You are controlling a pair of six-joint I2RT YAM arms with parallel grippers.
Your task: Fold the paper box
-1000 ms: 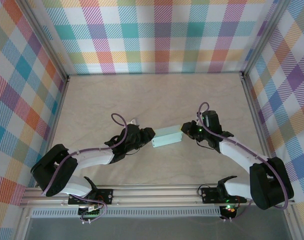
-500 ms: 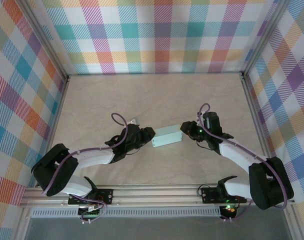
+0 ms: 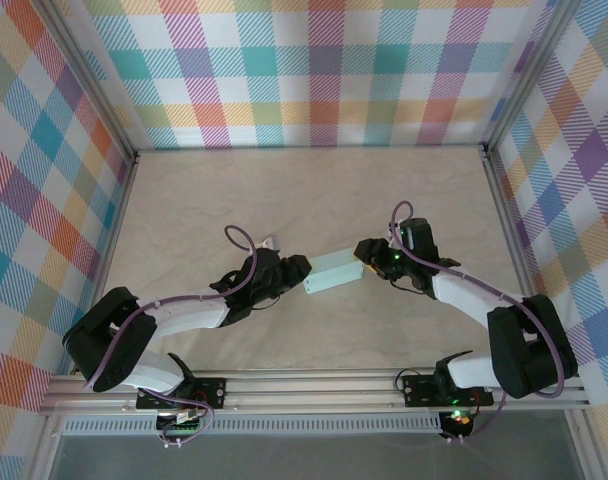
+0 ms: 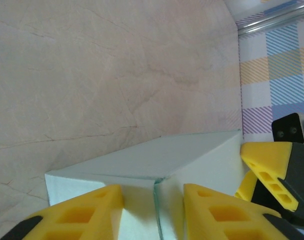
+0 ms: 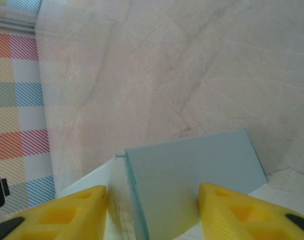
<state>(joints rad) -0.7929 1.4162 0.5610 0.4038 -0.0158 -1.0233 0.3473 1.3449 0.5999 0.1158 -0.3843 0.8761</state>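
The left gripper (image 3: 301,270) reaches in from 7 o'clock, jaws parted, its yellow fingers (image 4: 82,215) set against the near end of the paper box (image 3: 334,272). The box is a closed mint-green block near the middle of the table (image 3: 314,190). At its 2 o'clock end the right gripper (image 3: 368,250) stands spread wide, straddling the end without clamping it.

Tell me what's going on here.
Two arms are working on a pale green box in the middle of the table. It already looks folded into a small rectangular shape. The left claw is at its left end and the right claw at its right end, each with jaws apart rather than clamped.
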